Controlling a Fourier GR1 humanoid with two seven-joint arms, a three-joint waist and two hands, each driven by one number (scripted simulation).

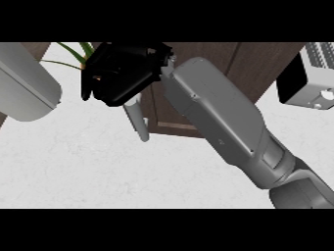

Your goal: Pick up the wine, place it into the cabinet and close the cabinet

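My right hand [122, 73] is raised against the brown wooden cabinet door [198, 56] at the top of the head view. It sits just above the door's grey bar handle [137, 121]. Its fingers look relaxed and hold nothing. The right forearm [224, 117] runs diagonally up from the lower right. No wine bottle shows anywhere in the view. A large grey shape at the upper left looks like my left forearm [17, 81]; its hand lies outside the picture.
A white toaster [318, 73] stands at the upper right on the pale speckled counter [90, 171]. Green plant leaves [75, 51] poke out left of the hand. Dark wood panelling runs along the back.
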